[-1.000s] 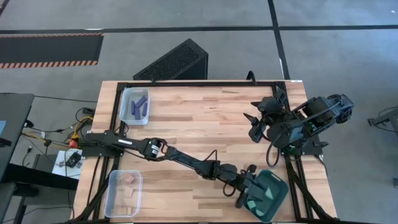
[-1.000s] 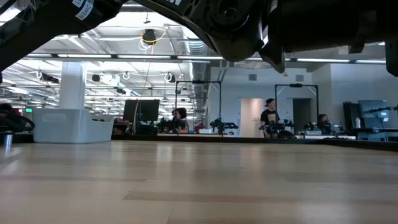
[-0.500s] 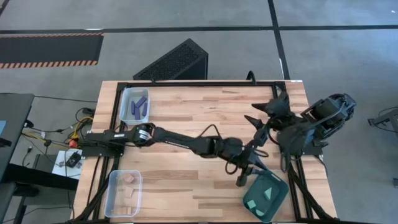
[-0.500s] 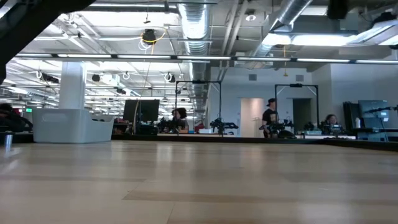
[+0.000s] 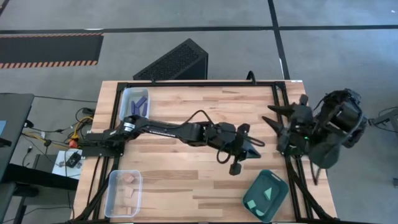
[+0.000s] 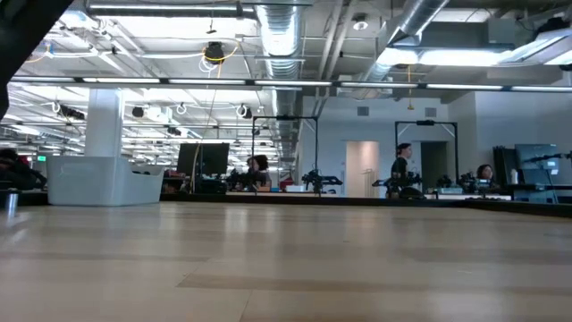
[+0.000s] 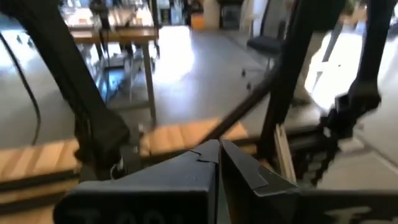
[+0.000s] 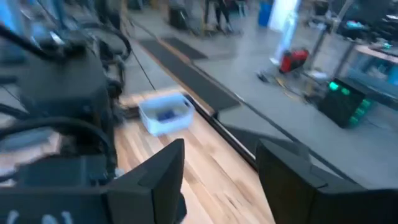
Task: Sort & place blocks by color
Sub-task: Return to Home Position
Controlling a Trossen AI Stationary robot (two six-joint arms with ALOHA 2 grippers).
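My left gripper hangs shut over the table's right-middle, with nothing between its fingers. It is a little to the far-left of the dark teal tray. Teal blocks lie in that tray. Dark blue bars lie in a clear bin at the far left corner. Tan pieces lie in another clear bin at the near left corner. My right gripper stands open and empty by the table's right edge.
A black perforated box stands on the floor beyond the far edge. The black frame rail runs along the right side. The bin with the blue bars shows far off in the right wrist view. People stand in the room behind.
My left gripper has risen from the teal tray and swung toward the far edge and the table's middle, and its fingers have shut with nothing in them. My right arm has drawn back toward the right edge. The teal blocks have stayed in the tray.
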